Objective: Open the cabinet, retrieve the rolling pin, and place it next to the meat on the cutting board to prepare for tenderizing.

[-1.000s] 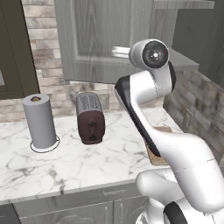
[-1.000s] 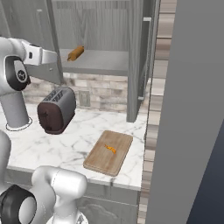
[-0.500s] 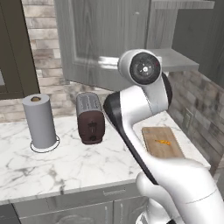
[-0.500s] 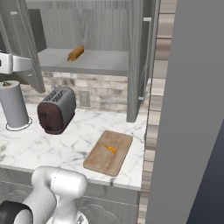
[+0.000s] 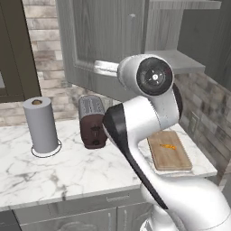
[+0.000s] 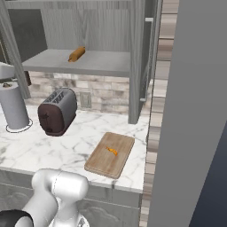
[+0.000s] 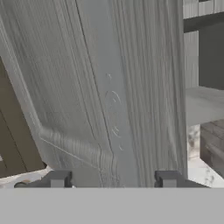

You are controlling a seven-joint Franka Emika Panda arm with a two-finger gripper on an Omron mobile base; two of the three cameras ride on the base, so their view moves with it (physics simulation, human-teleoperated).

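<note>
Right base view shows the rolling pin (image 6: 76, 54) lying on the grey shelf (image 6: 80, 62) inside the cabinet (image 6: 137, 53). It sits toward the back, a bit left of the middle, and nothing touches it. The cabinet is open, and its door (image 5: 103, 45) swings out over the bench (image 6: 66, 146) in the left base view.

Down below, the cutting board (image 6: 110, 154) lies flat on the white marble bench, under the right side of the cabinet. The meat (image 6: 112, 150) is a tiny orange bit near the middle of the board.

A dark toaster (image 6: 56, 111) stands on the bench to the left of the board, well apart from it. A roll of paper towel (image 6: 13, 106) stands upright further left, near the toaster.

In the hand view, the gripper (image 7: 112, 179) points right at the grey door, very close to it. The jaws stand apart, and nothing is between them.

No words or labels can be read on anything.
</note>
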